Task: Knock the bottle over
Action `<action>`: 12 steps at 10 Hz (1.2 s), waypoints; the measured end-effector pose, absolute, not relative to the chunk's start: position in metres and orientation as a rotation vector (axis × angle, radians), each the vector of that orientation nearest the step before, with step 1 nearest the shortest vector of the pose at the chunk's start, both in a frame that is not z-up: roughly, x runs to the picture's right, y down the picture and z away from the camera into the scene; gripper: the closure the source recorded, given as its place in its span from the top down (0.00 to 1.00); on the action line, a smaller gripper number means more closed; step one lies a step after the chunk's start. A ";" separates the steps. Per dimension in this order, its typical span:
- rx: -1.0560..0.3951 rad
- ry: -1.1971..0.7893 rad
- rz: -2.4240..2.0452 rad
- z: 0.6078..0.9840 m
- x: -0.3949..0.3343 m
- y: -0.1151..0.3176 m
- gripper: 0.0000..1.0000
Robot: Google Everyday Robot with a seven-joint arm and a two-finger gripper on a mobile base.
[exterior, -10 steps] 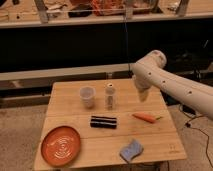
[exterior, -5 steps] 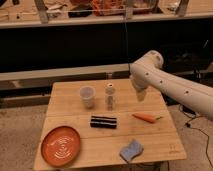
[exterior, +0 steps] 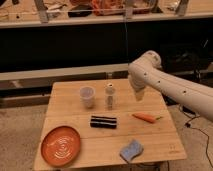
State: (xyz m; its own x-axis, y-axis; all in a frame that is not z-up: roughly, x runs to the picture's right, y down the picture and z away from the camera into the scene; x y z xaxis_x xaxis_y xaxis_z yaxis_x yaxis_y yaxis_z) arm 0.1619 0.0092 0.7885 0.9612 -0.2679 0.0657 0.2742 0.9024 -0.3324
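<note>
The bottle [exterior: 109, 97] is seen standing upright near the middle of the table [exterior: 155, 142], just beside a translucent cup [exterior: 87, 96]. The end effector [exterior: 138, 96] is held over the table on the bottle's other side, not touching it, its fingers spread apart with nothing gripped. A carrot [exterior: 145, 118] is laid below it.

Pale wooden tabletop [exterior: 150, 135]: matt. Small clear plastic bottle [exterior: 109, 97] with white cap: smooth. Translucent whitish plastic cup [exterior: 87, 96]. Round orange plate [exterior: 60, 145]: glossy, ringed. Blue sponge-like pad [exterior: 131, 150]: rough. White robot arm shell [exterior: 172, 89]: smooth. Pincer [exterior: 138, 95] hangs right of the bottle, spread.
</note>
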 end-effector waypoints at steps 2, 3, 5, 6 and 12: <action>-0.345 -0.022 -0.283 0.790 0.159 0.009 0.80; -0.344 -0.023 -0.285 0.792 0.159 0.009 0.80; -0.342 -0.027 -0.294 0.795 0.155 0.009 0.80; -0.341 -0.031 -0.301 0.796 0.151 0.008 0.80; -0.338 -0.041 -0.313 0.805 0.143 0.006 0.80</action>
State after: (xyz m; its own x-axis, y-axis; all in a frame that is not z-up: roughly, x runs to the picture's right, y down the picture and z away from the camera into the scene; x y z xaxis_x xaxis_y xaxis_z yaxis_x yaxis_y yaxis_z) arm 0.1434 0.0062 0.8052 0.9511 -0.2949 0.0914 0.3085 0.8959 -0.3198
